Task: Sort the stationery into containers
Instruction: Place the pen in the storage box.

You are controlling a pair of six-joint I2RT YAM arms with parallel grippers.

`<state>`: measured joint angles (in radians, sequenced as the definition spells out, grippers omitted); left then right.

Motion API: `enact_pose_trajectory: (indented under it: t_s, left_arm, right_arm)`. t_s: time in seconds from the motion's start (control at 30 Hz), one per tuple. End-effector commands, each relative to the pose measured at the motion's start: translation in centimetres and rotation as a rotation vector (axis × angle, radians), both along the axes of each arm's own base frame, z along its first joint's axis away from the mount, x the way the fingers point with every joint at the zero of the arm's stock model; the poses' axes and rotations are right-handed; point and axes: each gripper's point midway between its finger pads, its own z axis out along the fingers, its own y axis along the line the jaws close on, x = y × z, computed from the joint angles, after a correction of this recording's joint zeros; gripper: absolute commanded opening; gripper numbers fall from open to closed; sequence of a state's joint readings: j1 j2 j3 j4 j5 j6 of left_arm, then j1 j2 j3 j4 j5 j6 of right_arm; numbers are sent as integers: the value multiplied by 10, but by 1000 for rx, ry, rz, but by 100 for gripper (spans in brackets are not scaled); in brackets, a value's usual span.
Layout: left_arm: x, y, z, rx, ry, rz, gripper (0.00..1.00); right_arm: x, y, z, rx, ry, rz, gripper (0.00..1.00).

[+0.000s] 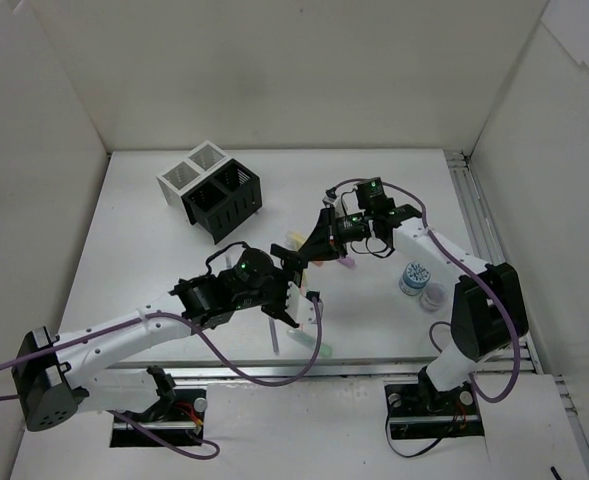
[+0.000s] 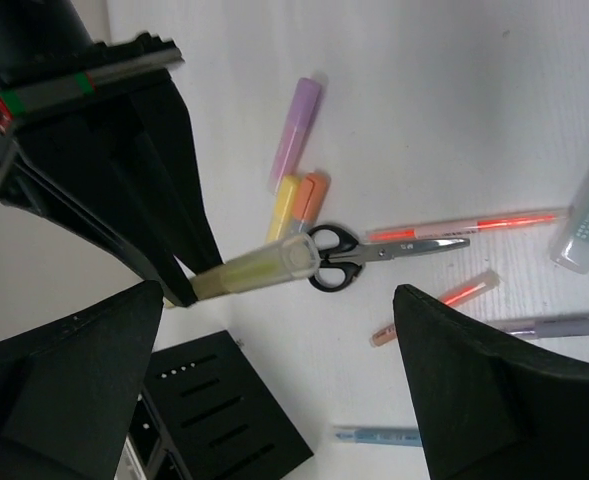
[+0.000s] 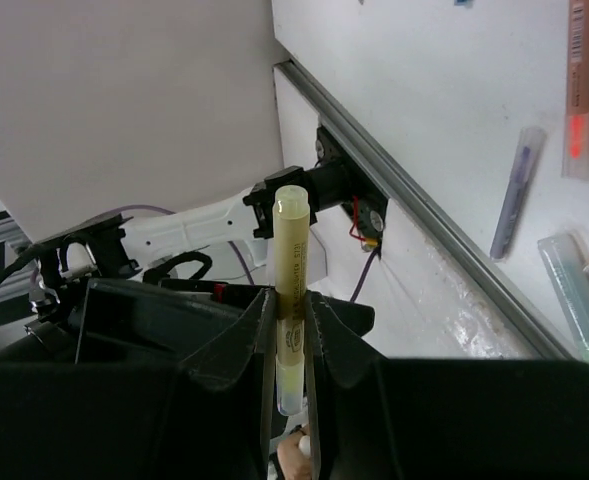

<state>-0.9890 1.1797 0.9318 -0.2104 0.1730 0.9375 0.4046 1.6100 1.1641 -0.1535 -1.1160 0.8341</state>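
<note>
Right wrist view has the right fingers (image 3: 260, 345) closed on a chunky pale-yellow plastic highlighter (image 3: 290, 265). They pinch it low on the barrel, so most of its length and the capped end stand out past the fingertips. Seen from the left wrist, the left fingers (image 2: 79, 370) are spread wide and hold nothing. The highlighter's capped end points into the gap between them, though how deep it sits there cannot be told. Beyond those fingertips, small black-handled metal scissors (image 2: 334, 257) and a slim orange pen (image 2: 464, 224) lie on the white worktop (image 2: 424, 90). The cluster of square mesh cups, two white and two black (image 1: 212, 190), stands well ahead of the left fingers and off to their left side. This looks like a hand-over to the arm nearer the cups. To do it well, the left fingers should centre on the free barrel near the cap, clear of the right fingertips, and close squarely across it. The right fingers should let go only once that grip is firm, with the exchange kept above the loose items.
</note>
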Motion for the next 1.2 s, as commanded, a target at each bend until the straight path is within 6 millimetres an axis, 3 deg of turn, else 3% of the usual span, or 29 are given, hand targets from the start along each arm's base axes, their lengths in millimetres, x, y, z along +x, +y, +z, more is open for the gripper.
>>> enact_pose_trajectory:
  t_s: [0.0, 0.2, 0.3, 0.33, 0.4, 0.43, 0.8, 1.0, 1.13, 1.17]
  left_arm:
    - [2, -19, 50, -72, -128, -52, 94]
    - [5, -23, 51, -44, -171, -57, 84]
    - [3, -25, 51, -22, -187, -59, 65]
    - [5, -25, 51, -19, -190, -51, 49]
    - [4, -24, 52, -20, -200, -43, 28]
    - [5, -23, 55, -29, -208, -37, 23]
    - [6, -18, 47, -10, -233, -32, 22]
    - [8, -21, 43, -7, -206, -16, 38]
    - [10, -25, 44, -12, -188, -9, 35]
    - [10, -26, 44, -11, -187, -9, 29]
  right_arm:
    - [-12, 3, 32, 99, 1, 67, 0]
    - [-19, 2, 31, 117, 37, 94, 0]
    - [-22, 3, 30, 122, 61, 102, 0]
    - [-20, 2, 29, 122, 67, 101, 0]
    - [-22, 3, 28, 121, 77, 105, 0]
    - [-22, 3, 27, 122, 79, 107, 0]
    - [-27, 13, 39, 134, 60, 137, 0]
    - [-29, 15, 43, 128, 45, 132, 0]
    - [-29, 15, 44, 127, 38, 131, 0]
    - [-29, 15, 44, 125, 32, 130, 0]
